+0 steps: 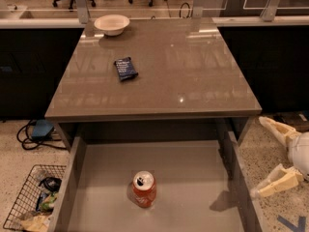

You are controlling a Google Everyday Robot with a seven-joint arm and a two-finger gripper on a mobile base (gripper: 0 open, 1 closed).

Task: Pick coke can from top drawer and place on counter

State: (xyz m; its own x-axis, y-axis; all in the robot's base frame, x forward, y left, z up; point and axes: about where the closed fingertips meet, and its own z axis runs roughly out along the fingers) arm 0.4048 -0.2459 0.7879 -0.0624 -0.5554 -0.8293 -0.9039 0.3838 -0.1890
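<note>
The coke can (144, 189), orange-red with a silver top and pull tab, stands upright near the middle of the open top drawer (193, 168), on its grey floor. The glossy grey-brown counter (159, 71) lies above and behind the drawer. My gripper (270, 156) is at the right edge of the view, outside the drawer's right wall, well to the right of the can. Its two cream fingers are spread apart and hold nothing.
A dark blue snack packet (125, 68) lies on the counter's left half. A white bowl (111, 24) stands at its far left corner. A wire basket of trash (31, 204) sits on the floor left of the drawer. Cables (36, 132) lie on the floor behind it.
</note>
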